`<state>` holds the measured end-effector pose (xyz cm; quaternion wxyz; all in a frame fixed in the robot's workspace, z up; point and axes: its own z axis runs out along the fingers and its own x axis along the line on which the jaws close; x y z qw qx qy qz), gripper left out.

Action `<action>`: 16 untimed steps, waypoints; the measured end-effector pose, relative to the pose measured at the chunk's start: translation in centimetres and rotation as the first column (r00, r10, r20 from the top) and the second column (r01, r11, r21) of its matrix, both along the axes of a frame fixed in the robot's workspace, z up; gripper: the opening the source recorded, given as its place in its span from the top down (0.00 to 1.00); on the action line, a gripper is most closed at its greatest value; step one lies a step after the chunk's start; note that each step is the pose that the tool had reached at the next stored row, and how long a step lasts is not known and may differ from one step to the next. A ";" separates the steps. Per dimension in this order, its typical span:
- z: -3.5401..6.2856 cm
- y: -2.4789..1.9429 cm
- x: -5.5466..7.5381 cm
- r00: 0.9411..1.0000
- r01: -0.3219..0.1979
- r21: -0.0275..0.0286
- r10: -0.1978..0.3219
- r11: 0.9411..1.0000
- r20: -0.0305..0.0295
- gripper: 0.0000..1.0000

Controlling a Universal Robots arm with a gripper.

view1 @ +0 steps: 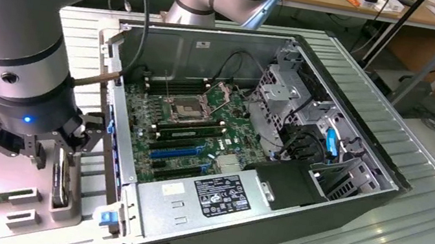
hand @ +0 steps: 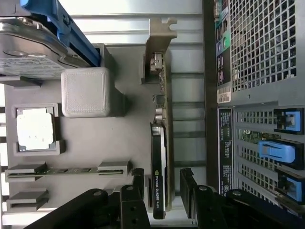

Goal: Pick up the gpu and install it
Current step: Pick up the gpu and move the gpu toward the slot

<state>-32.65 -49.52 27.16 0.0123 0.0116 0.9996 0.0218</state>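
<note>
1. Exterior view: the gripper [view1: 53, 152] is held low over the gpu [view1: 61, 181], stood on edge in the grey tray [view1: 80, 215].
2. Wrist view: the jaws are part open astride the gpu [hand: 158, 157]; the thin card could be tipped by an off-centre closure.

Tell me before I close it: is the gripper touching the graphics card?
Apart. In the wrist view the open gripper straddles the graphics card, with a gap on each side.
</note>
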 end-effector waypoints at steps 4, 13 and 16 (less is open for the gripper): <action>-1.01 0.00 0.0 1.000 -0.001 0.000 0.001 1.000 0.000 0.56; -2.45 0.53 0.1 1.000 -0.003 0.000 0.003 1.000 0.000 0.56; -2.66 1.01 0.0 1.000 -0.003 0.000 0.003 1.000 0.000 0.56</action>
